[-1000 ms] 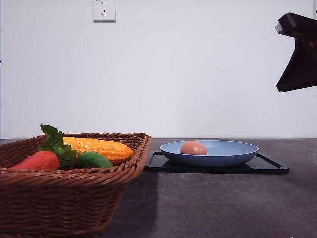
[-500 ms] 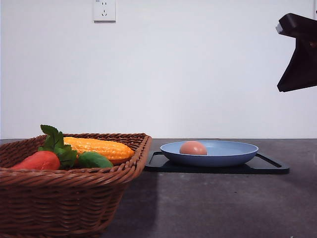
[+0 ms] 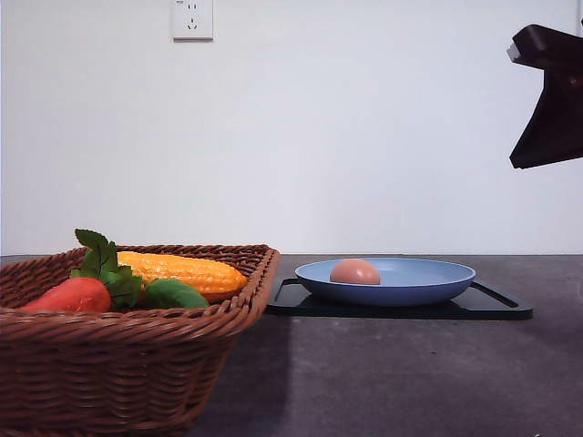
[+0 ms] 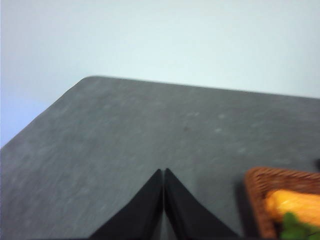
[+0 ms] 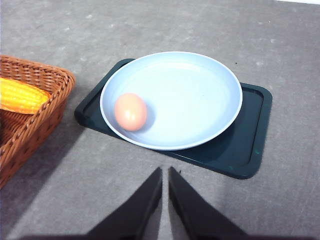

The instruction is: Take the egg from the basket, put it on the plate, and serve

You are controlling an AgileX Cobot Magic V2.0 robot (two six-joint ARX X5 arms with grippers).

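The egg (image 5: 131,111) lies inside the blue plate (image 5: 200,100). On the plate's face it sits at about 9 o'clock, close to the rim. Nothing is holding it. In the front view the egg (image 3: 355,271) peeks up over the plate's rim (image 3: 428,278).

The plate rests on a flat black tray (image 5: 250,145). The tray lies on the dark gray table (image 5: 280,45).

From the plate, the basket (image 3: 118,364) is at 9 o'clock in the front view, just beside the tray. In the basket lie a yellow corn cob (image 3: 182,270), a red-orange vegetable (image 3: 73,295) and some green leaves (image 3: 114,269).

The right gripper (image 5: 165,172) hangs above the table, on the near side of the tray. Its two black fingers are almost together, with a thin gap between them, and they hold nothing.

The left gripper (image 4: 163,172) hangs over bare table. Its fingers are pressed together and hold nothing. A corner of the basket (image 4: 260,185) is nearby.

High at 2 o'clock from the plate in the front view, a dark part of the right arm (image 3: 551,100) hangs in the air.
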